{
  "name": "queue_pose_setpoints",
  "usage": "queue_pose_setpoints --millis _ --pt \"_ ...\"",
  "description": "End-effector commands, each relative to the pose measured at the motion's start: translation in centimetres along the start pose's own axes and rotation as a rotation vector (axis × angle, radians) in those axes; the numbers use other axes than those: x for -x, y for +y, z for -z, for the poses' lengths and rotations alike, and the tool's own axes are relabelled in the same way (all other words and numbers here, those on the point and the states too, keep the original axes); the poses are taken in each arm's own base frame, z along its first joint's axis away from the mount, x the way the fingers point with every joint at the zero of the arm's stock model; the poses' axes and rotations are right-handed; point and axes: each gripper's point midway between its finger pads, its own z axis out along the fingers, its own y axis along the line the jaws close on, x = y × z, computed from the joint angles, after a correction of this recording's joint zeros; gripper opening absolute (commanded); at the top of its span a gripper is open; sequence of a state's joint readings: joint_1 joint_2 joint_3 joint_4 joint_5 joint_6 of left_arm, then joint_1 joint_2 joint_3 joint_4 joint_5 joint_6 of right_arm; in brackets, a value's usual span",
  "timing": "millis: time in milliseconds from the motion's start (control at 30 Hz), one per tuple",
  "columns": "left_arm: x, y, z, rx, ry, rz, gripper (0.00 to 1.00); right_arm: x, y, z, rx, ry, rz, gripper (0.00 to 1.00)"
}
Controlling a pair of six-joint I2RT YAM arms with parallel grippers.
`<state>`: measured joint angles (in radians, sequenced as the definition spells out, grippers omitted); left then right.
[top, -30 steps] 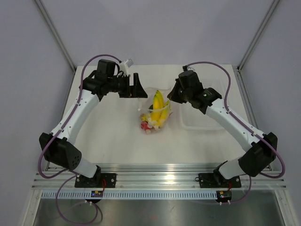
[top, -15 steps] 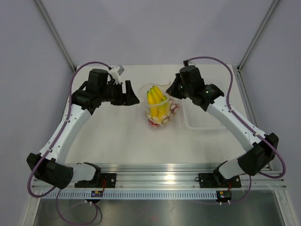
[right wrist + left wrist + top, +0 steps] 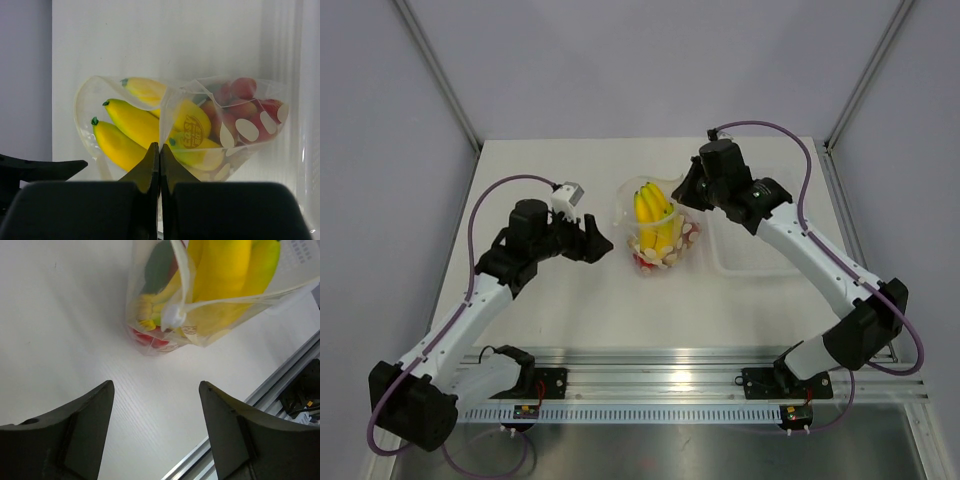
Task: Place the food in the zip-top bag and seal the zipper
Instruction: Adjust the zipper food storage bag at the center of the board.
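Both bananas [image 3: 653, 205] and strawberries [image 3: 241, 107] inside zip-top bag [image 3: 246, 130]; right gripper [image 3: 159, 150] clamped on rim; left gripper [image 3: 599, 243] wide, empty.

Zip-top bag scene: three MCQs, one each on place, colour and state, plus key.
1. Relative to the zip-top bag, the bananas are: A beside it; B inside it; C under it.
2. The other fruit in the bag is: A red; B blue; C white.
3. The right gripper is: A open; B out of view; C shut on the bag's rim.
Key: B, bananas show through the clear plastic; A, the strawberries are red; C, its fingertips meet, pinching the plastic.
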<state>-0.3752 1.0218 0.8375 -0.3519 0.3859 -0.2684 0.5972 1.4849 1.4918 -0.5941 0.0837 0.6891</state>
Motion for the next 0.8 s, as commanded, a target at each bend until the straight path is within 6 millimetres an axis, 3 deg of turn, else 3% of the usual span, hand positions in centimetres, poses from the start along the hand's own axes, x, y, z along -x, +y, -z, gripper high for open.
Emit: queue_pose_setpoints --millis 0,300,567,667,700,733,767 --pt "5.3 -2.0 0.4 -0.076 -0.212 -0.167 0.69 1.0 2.1 -0.1 0.074 -0.023 -0.016 0.0" --pt "5.7 -2.3 -2.7 -0.14 -0.119 -0.265 0.6 1.1 2.3 -0.4 0.08 -0.017 -0.015 0.0" --pt "5.7 -3.1 -3.6 -0.185 -0.11 -0.279 0.58 0.8 2.1 -0.8 0.073 -0.009 -0.012 0.0" --pt "5.8 -3.8 -3.9 -0.229 -0.102 -0.269 0.36 0.7 2.1 -1.0 0.073 -0.006 -0.017 0.0" --pt "5.6 -4.0 -4.0 -0.243 -0.089 -0.263 0.14 0.7 2.2 -1.0 0.075 -0.005 -0.017 0.0" --pt "5.4 -4.0 -4.4 -0.251 -0.067 -0.257 0.02 0.7 2.1 -1.1 0.074 -0.004 -0.017 0.0" --pt "5.5 -4.2 -4.3 -0.262 -0.052 -0.262 0.0 0.7 2.1 -1.1 0.071 -0.004 -0.017 0.0"
